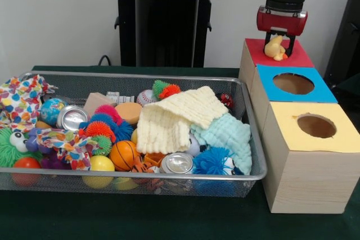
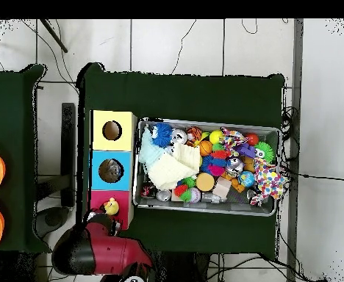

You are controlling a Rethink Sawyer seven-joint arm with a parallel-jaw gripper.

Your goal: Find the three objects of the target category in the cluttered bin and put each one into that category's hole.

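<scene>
Across the dark green bench (image 1: 169, 223) the bin (image 1: 254, 139) is lying, crammed with coloured balls, cans and spiky toys; a cream cloth (image 1: 174, 117) is sprawling over the heap with a mint cloth (image 1: 228, 134) beside it. Just beside the bin three wooden boxes are standing in a row: yellow-topped box (image 1: 309, 155), blue-topped box (image 1: 292, 85), red-topped box (image 1: 256, 54). Over the red top the claw (image 1: 278, 43) is open around a yellow duck (image 1: 274, 48).
</scene>
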